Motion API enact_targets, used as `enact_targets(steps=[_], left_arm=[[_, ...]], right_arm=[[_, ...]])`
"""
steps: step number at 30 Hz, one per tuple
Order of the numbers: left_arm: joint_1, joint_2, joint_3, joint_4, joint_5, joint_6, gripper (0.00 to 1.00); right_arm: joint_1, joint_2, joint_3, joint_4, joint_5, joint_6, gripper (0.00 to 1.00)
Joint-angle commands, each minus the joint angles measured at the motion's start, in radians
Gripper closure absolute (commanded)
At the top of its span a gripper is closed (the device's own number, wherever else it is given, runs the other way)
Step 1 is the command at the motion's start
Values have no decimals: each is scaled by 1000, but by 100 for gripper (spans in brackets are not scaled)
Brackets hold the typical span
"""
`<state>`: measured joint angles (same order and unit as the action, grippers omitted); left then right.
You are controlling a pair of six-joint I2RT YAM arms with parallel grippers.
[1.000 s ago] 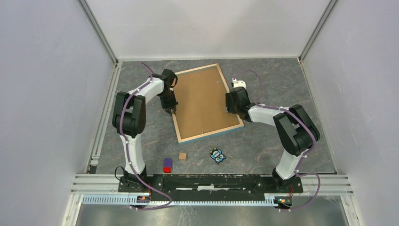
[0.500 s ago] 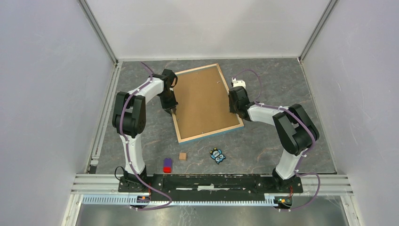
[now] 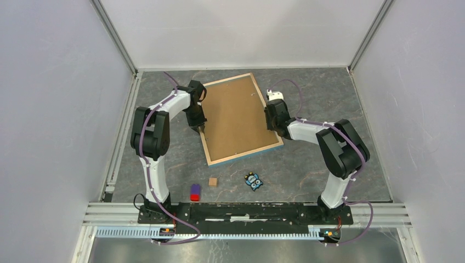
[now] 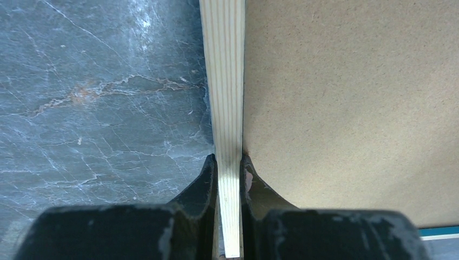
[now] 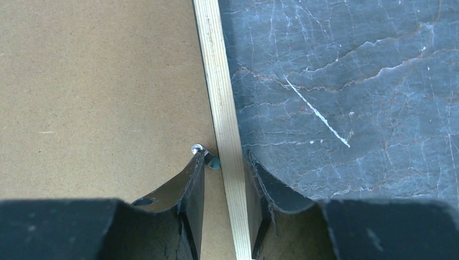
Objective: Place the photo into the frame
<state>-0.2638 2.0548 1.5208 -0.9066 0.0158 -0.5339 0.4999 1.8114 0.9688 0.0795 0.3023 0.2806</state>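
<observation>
The frame (image 3: pixel 244 154) lies face down on the dark table, its light wood back rim up and a blue edge showing at the near side. The brown backing board (image 3: pixel 237 118) fills it. The photo is hidden. My left gripper (image 3: pixel 199 127) is shut on the frame's left rim (image 4: pixel 224 81), one finger on each side of it, in the left wrist view (image 4: pixel 229 162). My right gripper (image 3: pixel 270 121) straddles the right rim (image 5: pixel 216 81) with its jaws apart (image 5: pixel 224 160), its inner fingertip by a small metal tab (image 5: pixel 199 149) on the board (image 5: pixel 97 92).
Near the front of the table lie a purple and red block (image 3: pixel 194 192), a small brown cube (image 3: pixel 213 181) and a blue patterned piece (image 3: pixel 253 181). White walls close the cell on the left, right and far sides.
My right gripper has shifted a little along the frame's right rim toward the far side. The left arm has not moved, and the frame's right side has shifted slightly to the left and toward the far side.
</observation>
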Motion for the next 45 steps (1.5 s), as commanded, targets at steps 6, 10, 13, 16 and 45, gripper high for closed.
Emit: enact_targets(steps=[6, 10, 13, 16, 45], left_arm=[[0, 15, -23, 18, -34, 17, 98], [1, 14, -24, 18, -36, 19, 98], [0, 12, -24, 18, -38, 20, 98], [0, 14, -26, 18, -40, 23, 98], [-7, 9, -43, 31, -20, 17, 98]], right_arm=[[-10, 59, 12, -10, -113, -91, 100], [-12, 22, -5, 4, -167, -113, 95], [-14, -38, -23, 5, -181, -95, 62], [-15, -111, -65, 49, -174, -77, 46], [-43, 7, 37, 19, -113, -66, 74]])
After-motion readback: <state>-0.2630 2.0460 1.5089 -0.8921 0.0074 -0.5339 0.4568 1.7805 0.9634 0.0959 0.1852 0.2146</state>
